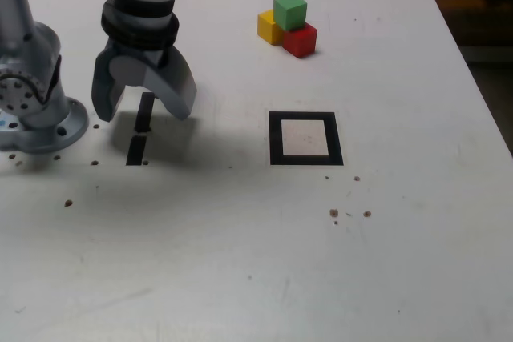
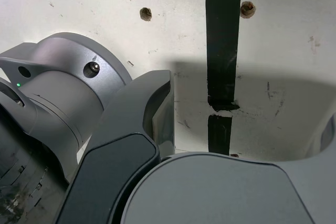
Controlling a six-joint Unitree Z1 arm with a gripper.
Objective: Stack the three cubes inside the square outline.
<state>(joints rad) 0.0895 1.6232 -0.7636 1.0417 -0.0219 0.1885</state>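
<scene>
The fingers (image 1: 144, 114) stand wide and empty; green cube (image 1: 290, 11) rests atop yellow cube (image 1: 270, 28) and red cube (image 1: 300, 40), outside the square outline (image 1: 306, 159); all three still need stacking inside.

We note open white tabletop (image 1: 200, 254) between the grey two-fingered gripper (image 1: 144, 102) and the square black tape outline (image 1: 305, 138), a red cube (image 1: 300, 40), yellow cube (image 1: 271, 28) and raised green cube (image 1: 290, 11) obstructing beyond it, the grey cylindrical arm base (image 1: 40, 114) blocking the exterior view's left
</scene>
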